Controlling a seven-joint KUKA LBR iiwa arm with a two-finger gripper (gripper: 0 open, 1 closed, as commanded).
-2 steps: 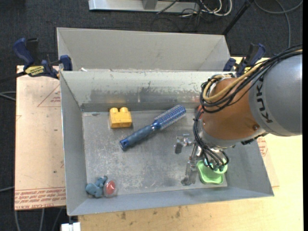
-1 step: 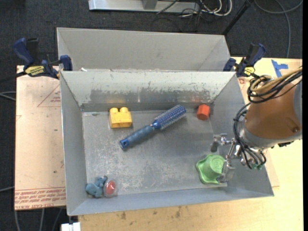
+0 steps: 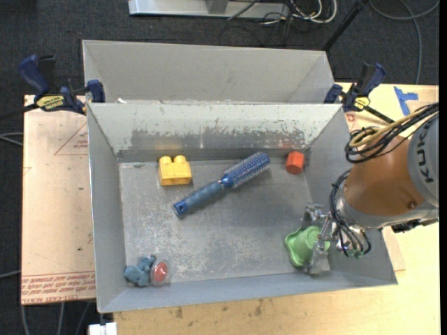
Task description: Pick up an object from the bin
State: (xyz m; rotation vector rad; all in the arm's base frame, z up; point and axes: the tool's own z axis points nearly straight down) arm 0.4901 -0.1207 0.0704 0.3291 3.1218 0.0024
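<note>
The hand (image 3: 320, 247) is low in the lower right corner of the scuffed grey bin (image 3: 230, 239), against a green plastic toy (image 3: 299, 246). I cannot tell whether it is spread or pinching. Dark floor (image 3: 63, 16) and cables (image 3: 311, 4) fill the frame's top.

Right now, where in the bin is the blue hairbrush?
In the camera view the blue hairbrush lies slantwise near the bin's back wall, between the yellow block at its left and the small orange block at its right.

bin (image 3: 106, 208) ctr open, hairbrush (image 3: 222, 183) across back
</note>
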